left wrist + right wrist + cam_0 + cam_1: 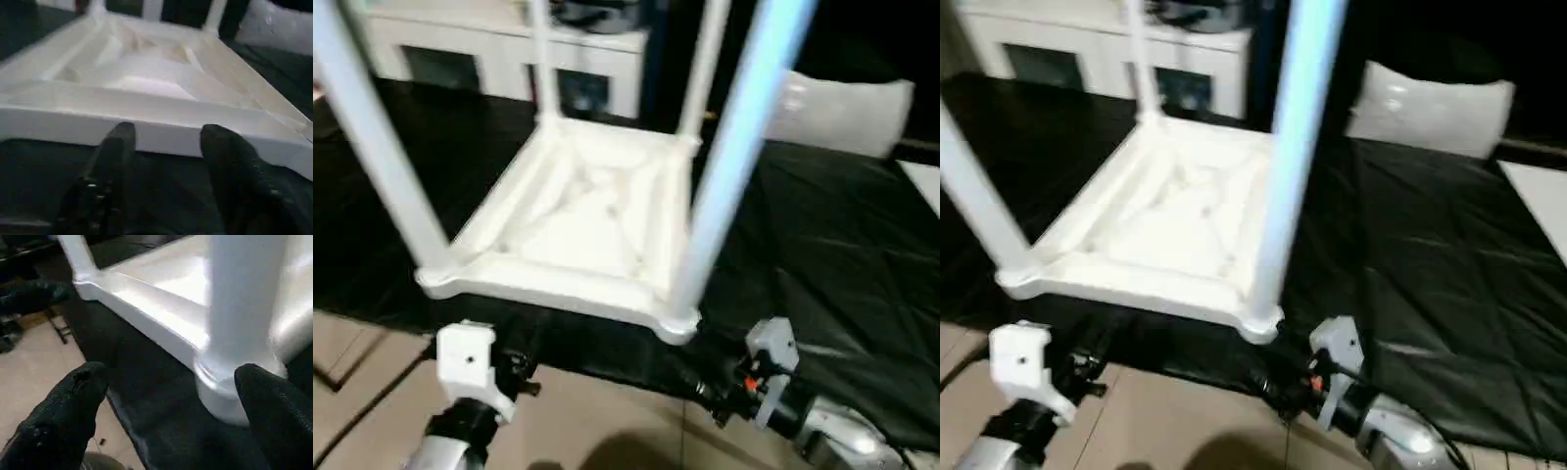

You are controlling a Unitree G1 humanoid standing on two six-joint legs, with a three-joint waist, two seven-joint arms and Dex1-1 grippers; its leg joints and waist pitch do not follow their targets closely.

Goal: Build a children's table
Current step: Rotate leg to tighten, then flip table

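Nearest the camera, both silver forearms are reaching in from below over the pale floor [607, 421]. In the left wrist view the left gripper [168, 142] is hovering just short of the table's near rim, its two black fingers [117, 147] standing apart with nothing between them and not touching the white plastic. The right wrist view is showing what the head views are not: the right gripper [168, 396] is spread wide, its fingers [73, 401] flanking the near right corner socket without visibly pressing on it, and the other arm's dark gripper is showing beyond, near the far corner of that same rim.

The children's table [582, 220] is lying upside down at the near edge of the desk [822, 264], which is covered in black sheeting, with the near rim of the top slightly inside that edge. Its ribbed underside is facing up, and four legs are standing upright in the corner sockets; the near right leg [734, 157] is rising past the top of the head views, looking bluish.

Farther back, toward the desk's far right corner, a white cushion-like object [1430, 108] is lying on the sheeting. Beyond the far edge a white cabinet [509, 54] with dark openings is standing
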